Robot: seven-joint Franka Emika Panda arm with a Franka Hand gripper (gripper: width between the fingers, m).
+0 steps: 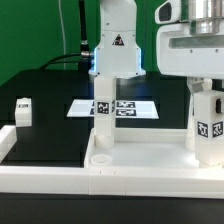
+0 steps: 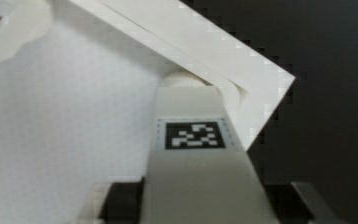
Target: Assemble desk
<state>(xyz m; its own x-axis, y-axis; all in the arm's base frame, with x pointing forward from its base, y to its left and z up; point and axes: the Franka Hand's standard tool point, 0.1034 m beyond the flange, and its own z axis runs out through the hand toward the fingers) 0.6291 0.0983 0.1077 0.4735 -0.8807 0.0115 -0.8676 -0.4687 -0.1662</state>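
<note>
One big dark table (image 1: pixel 45 92) fills most of the shot, with the white arm (image 1: pixel 115 35) rising at the back. The next biggest thing is the tabletop (image 1: pixel 145 160) (image 2: pixel 69 120). It's the white tray with raised rims, lying flat at the front, toward the exterior view's right. A long white border rail (image 1: pixel 40 180) runs along the front on the exterior view's left, right up against the tray. Behind all that, the marker board (image 1: pixel 132 108) lies flat on the table.

Now the legs, four that I can see. The held leg (image 1: pixel 207 120) (image 2: pixel 197 170) stands upright at the tabletop's end on the exterior view's right. In the wrist view its far end sits right in a corner where two rims meet, one square marker facing the camera. The standing leg (image 1: pixel 102 108) is upright too, at the tabletop's other end, with nothing touching it. The loose leg (image 1: pixel 22 108) lies on the table well off to the exterior view's left, apart from everything.

The gripper (image 1: pixel 205 88) (image 2: pixel 202 205) comes straight down on the held leg and is clamped on it, jaws partway closed. Its dark fingers (image 2: pixel 123 205) sit one on each side of the block.
</note>
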